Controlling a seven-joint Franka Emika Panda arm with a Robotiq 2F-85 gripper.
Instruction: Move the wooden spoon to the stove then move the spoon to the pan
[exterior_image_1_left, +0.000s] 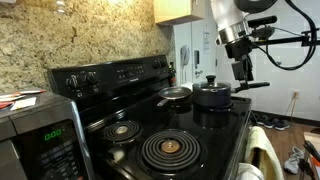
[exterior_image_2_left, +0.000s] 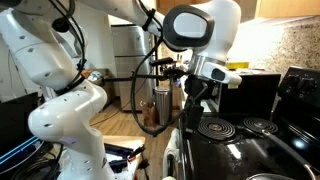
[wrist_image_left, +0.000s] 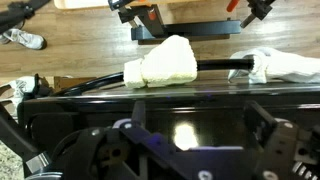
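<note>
The pincer (exterior_image_1_left: 242, 72) hangs open and empty over the front edge of the glossy black coil-burner stove (exterior_image_1_left: 203, 126), and the slim tan wooden spoon is not visible anywhere, including the small silvery frying pan (exterior_image_1_left: 175, 95), so both moves appear still to do.

Centre frame, at the back of the stove (exterior_image_1_left: 205, 128): pan (exterior_image_1_left: 174, 96) just left of saucepan (exterior_image_1_left: 212, 96) (close together). Lower left, beside the stove: microwave (exterior_image_1_left: 35, 135). Upper right, above the saucepan: tool (exterior_image_1_left: 243, 73).

Lidded saucepan (exterior_image_1_left: 212, 96), grey microwave (exterior_image_1_left: 40, 135), white towel (wrist_image_left: 165, 62)
</note>
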